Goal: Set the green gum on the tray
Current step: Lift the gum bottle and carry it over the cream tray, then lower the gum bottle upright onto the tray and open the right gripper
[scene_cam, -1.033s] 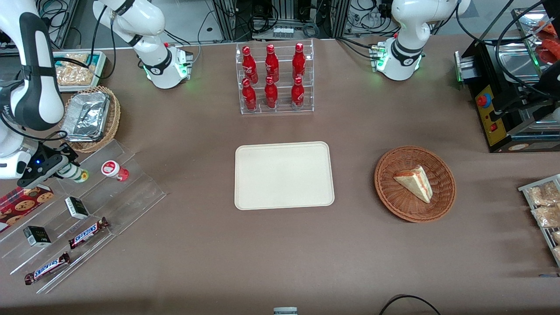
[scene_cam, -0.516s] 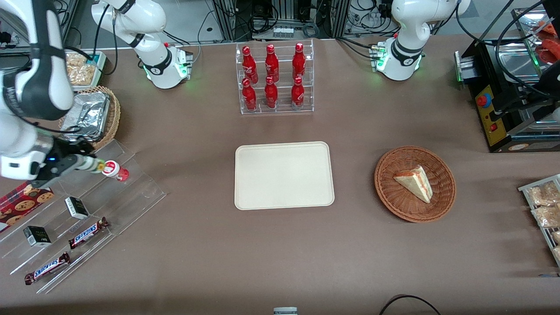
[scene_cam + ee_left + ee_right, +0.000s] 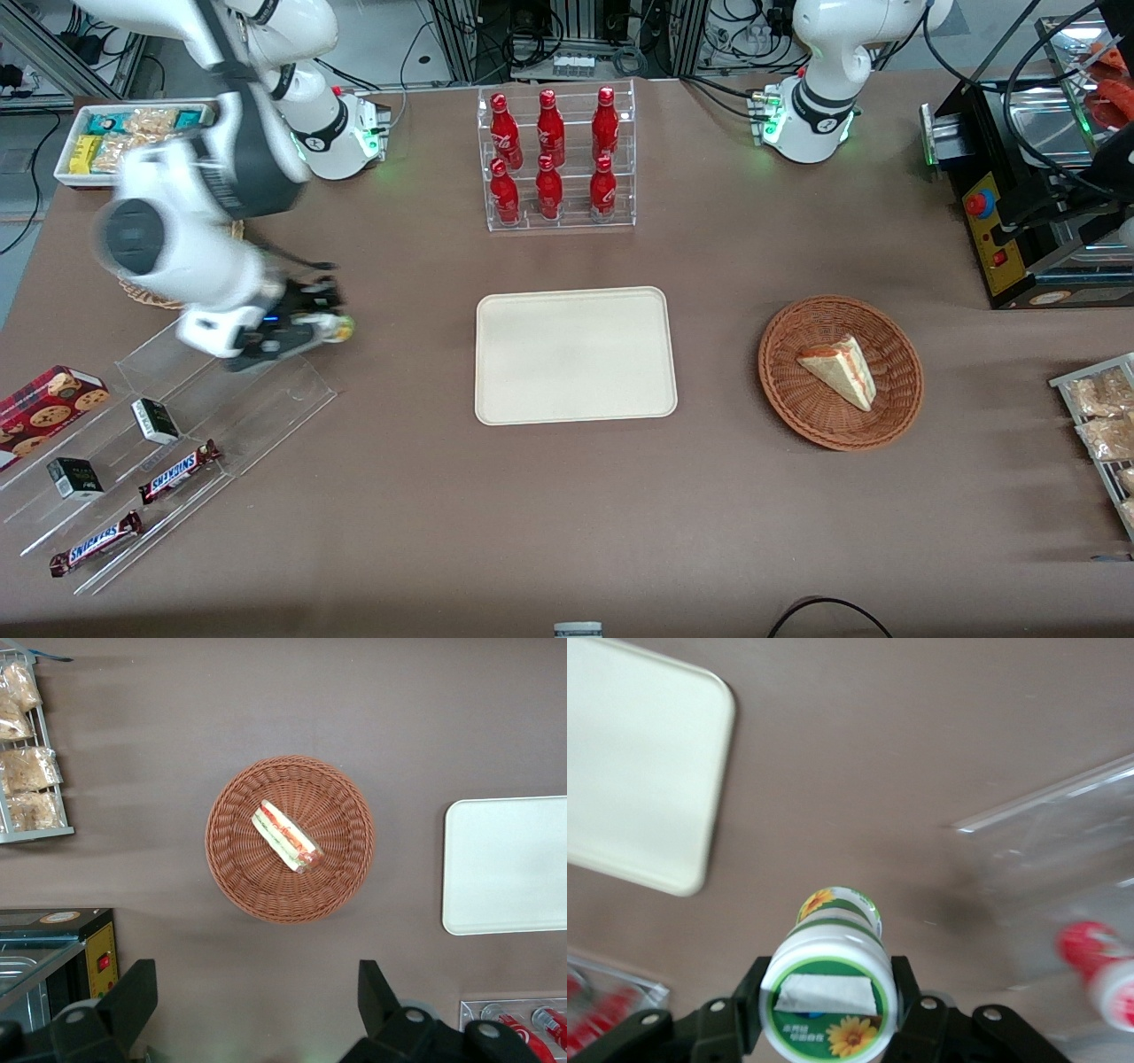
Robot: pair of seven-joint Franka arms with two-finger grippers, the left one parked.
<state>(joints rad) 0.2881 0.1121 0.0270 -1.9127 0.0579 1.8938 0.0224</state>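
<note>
Gum is in my grip right now. My gripper [image 3: 829, 1010] has its two black fingers [image 3: 747, 1005] squeezed on the sides of the small white gum bottle with the green rim and sunflower label [image 3: 830, 979], so it is closed on the green gum. I am holding it up off the brown table, just past the edge of the clear plastic step shelf [image 3: 221, 394], toward the middle of the table.

The big flat cream plastic tray with round corners [image 3: 574, 354] is the place I need to go. It lies ahead of my gripper, toward the parked arm's end of the table, with bare brown cloth between us. We are well apart, and nothing stands in the way that I can see.

The bottle hangs with its lid end by my fingers and its long side pointing down at the table, so I think it could stand up when I set it down.

The other little bottle with the red lid [image 3: 1112, 970] sits on the clear shelf, near my gripper. I leave that one alone.

I think the next job is to carry the gum sideways over the tray and lower it.
</note>
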